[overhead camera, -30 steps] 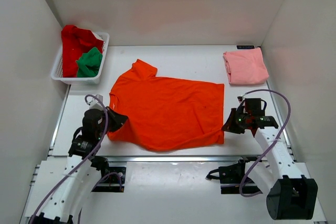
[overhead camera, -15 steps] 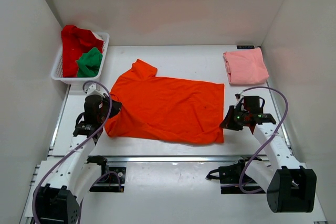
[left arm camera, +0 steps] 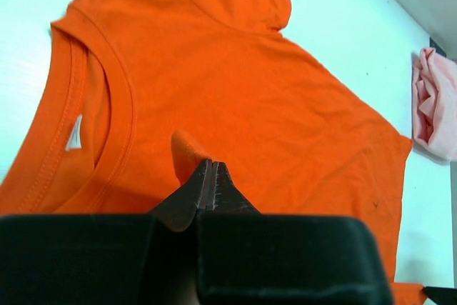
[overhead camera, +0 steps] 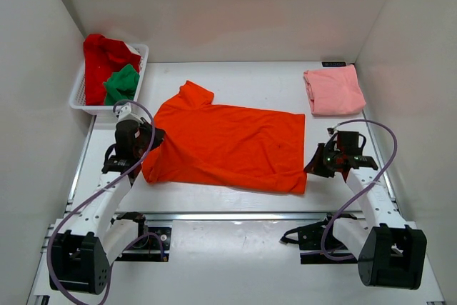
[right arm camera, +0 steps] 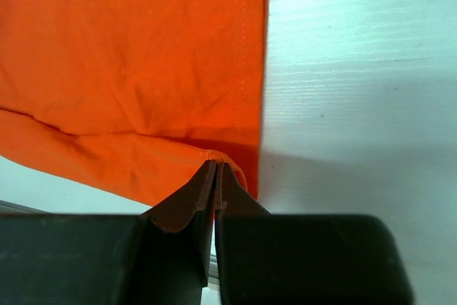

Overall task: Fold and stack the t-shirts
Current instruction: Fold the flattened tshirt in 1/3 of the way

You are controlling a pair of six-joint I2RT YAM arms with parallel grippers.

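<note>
The bright orange t-shirt (overhead camera: 228,144) lies spread across the table, its near edge turned up and folded over. My left gripper (overhead camera: 151,141) is shut on a pinch of its cloth at the near sleeve, beside the collar (left arm camera: 107,105). My right gripper (overhead camera: 312,167) is shut on its near hem corner (right arm camera: 228,166). The pale salmon pink t-shirt (overhead camera: 333,90) lies folded at the back right; it also shows in the left wrist view (left arm camera: 435,105). The red t-shirt (overhead camera: 101,56) and the green t-shirt (overhead camera: 121,84) sit crumpled in the basket.
A white slotted basket (overhead camera: 136,98) stands at the back left corner. White walls enclose the table on three sides. A metal rail (overhead camera: 228,215) runs along the table's front edge.
My left gripper has moved away from me with the orange shirt's near edge, folding it over the shirt. The shirt's near edge now lies farther from the front rail.
</note>
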